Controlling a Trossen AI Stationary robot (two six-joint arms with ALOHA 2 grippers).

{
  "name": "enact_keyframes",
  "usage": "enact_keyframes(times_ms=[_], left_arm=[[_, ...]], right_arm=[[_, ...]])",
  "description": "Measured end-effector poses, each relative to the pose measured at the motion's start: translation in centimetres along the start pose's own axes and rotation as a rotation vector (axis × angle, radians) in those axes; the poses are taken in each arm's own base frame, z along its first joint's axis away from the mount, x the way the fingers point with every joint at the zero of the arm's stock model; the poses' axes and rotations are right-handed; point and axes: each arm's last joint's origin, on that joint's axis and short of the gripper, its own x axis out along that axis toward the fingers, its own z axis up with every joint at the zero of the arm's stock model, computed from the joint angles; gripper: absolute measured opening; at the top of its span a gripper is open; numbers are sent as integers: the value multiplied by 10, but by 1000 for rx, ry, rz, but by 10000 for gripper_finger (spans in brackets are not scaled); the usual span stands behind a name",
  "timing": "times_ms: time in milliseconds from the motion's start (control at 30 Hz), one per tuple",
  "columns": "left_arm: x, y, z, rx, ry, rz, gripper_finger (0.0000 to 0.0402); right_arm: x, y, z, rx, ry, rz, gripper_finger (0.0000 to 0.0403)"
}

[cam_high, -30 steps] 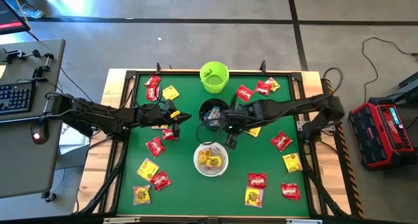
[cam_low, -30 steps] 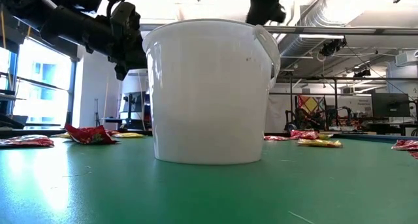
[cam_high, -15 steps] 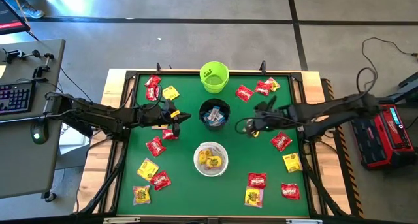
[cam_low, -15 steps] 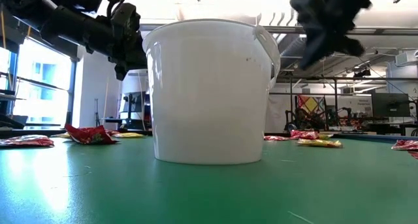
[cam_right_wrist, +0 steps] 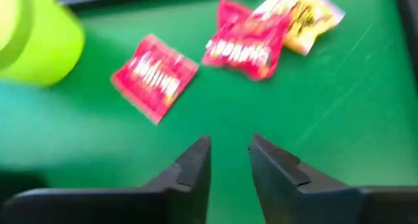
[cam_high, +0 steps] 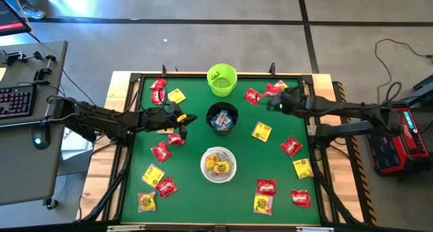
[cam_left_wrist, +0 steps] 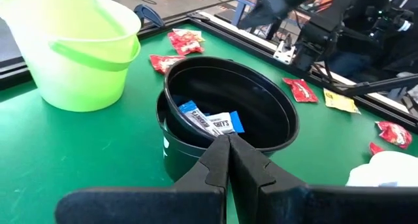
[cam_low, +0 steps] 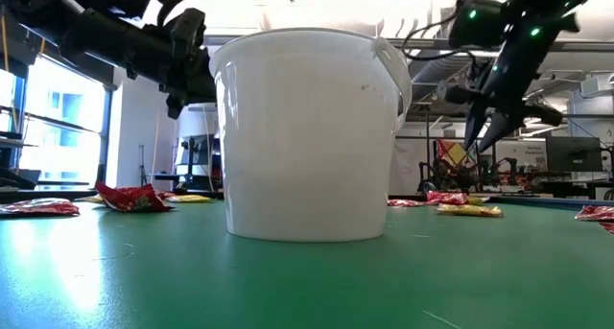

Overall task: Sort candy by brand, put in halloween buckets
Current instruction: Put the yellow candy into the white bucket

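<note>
Sorting barely begun: yellow candy [cam_high: 218, 165] in white bucket [cam_high: 205, 170], blue in black bucket [cam_high: 232, 111], most packets loose on counter [cam_high: 196, 141], right gripper [cam_right_wrist: 229, 155] part-open, empty, left gripper [cam_left_wrist: 228, 149] shut, empty.

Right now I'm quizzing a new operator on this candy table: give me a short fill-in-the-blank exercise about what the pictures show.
1. The blue-and-white candy lies inside the ____ bucket.
2. The white bucket holds candy of the colour ____.
3. The right pincer has its fingers ____ above the green table.
4. The left pincer, beside the black bucket, is ____.

Missing words: black; yellow; apart; shut
</note>
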Motion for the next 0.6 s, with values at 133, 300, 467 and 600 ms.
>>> enact_keyframes(times_ms=[133,300,467,600], left_arm=[[0,1,0,1,-1,9,0],[1,2,0,-9,2,18,0],[1,3,0,-10,1,22,0],[1,3,0,-10,1,22,0]], right_arm=[[17,-7,24,51,-43,-48,143],[47,-22,47,192,-21,-139,164],[80,-33,61,305,24,-163,165],[97,-42,66,418,51,-200,165]])
